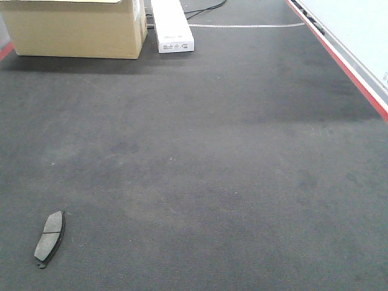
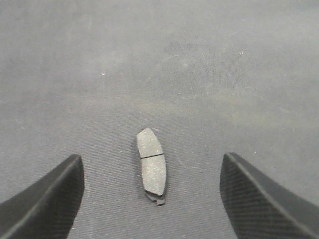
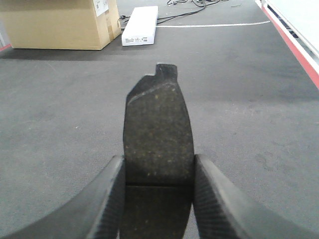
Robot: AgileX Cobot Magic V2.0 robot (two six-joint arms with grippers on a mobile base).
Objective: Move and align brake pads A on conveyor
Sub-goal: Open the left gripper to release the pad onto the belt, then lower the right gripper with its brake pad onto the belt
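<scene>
Looking along a wide charcoal conveyor (image 1: 212,151), edged in red down the right side. Showing a cardboard box (image 1: 73,30) at the far left and a long white case (image 1: 171,27) just right of it, both sitting at the far end. Finding only two of the four pads in view.

Hovering over the near left of the belt with the left gripper (image 2: 152,158), spread wide and gripping nothing. Looking down at a slant between its fingers at a loose pad (image 2: 152,167), lying flat on the belt, running near to far, tab end nearest.

Clamping the right gripper (image 3: 158,159) on a second pad (image 3: 158,114), pinching its long edges close to the centre groove, tabbed end pointing far, apparently raised off the belt.

Judging the step in hand as carrying the second pad toward a place for laying down, with aligning not yet done. Calling next for lowering it flat onto the belt beside the loose pad, turning it to match that pad's direction, then letting go.
</scene>
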